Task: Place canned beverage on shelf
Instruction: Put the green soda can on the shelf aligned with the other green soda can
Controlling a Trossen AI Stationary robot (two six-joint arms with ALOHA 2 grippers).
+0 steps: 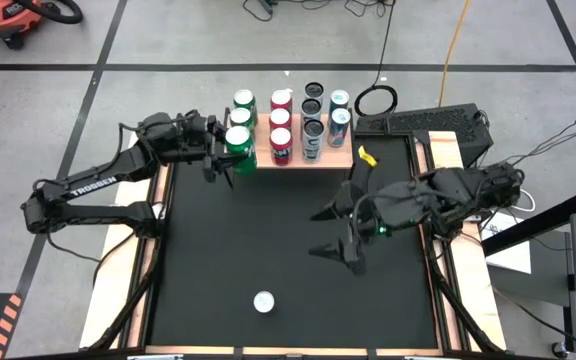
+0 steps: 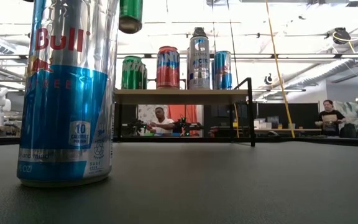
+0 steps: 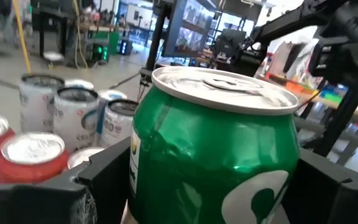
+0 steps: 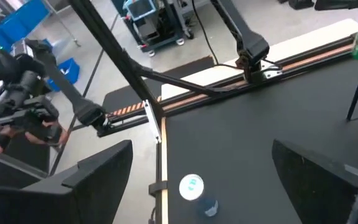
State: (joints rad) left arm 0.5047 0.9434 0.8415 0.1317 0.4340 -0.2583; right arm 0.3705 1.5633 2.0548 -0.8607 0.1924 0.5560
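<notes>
Above the shelf's [image 1: 343,157] left front corner, my left gripper [image 1: 230,150] grasps the green can [image 1: 238,141], so I should lower it upright before releasing.

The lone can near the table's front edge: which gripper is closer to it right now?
Right. The right gripper hangs open over mid-table, a short way behind the lone can. The left gripper is far back at the shelf, holding a green can.
</notes>
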